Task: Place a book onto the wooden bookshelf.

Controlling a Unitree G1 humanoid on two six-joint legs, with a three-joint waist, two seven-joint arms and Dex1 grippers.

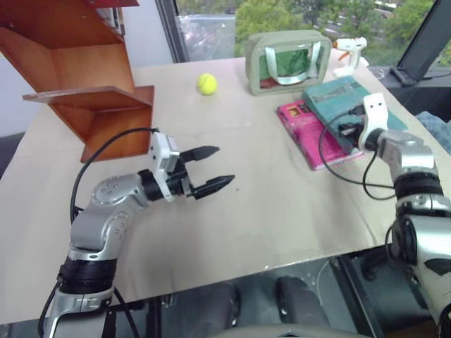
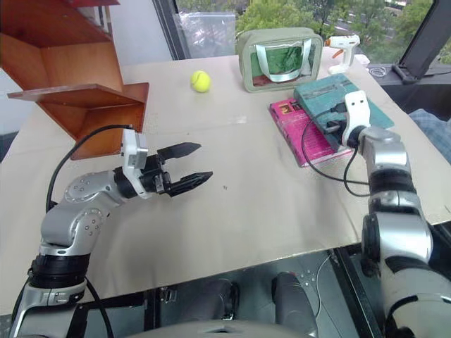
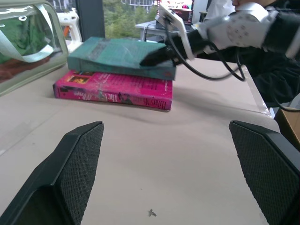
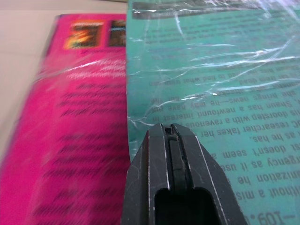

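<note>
The right end effector (image 4: 171, 129) has its two fingers pressed together, holding nothing, and its tips are over the near edge of the teal book (image 1: 343, 98). This book lies flat on top of a pink book (image 1: 310, 130), partly covering it, and both rest on the desk (image 1: 268, 211). In the right wrist view the pink book is just beside the closed fingers, under the teal cover.

The left end effector (image 1: 211, 169) is wide open and empty, above the desk and well apart from both books, pointing toward them. The wooden bookshelf (image 1: 84, 84) stands behind this end effector, near it, on the far corner of the desk. A yellow ball (image 1: 206, 84) and a clear bag (image 1: 287, 62) are farther away, beyond the two end effectors.
</note>
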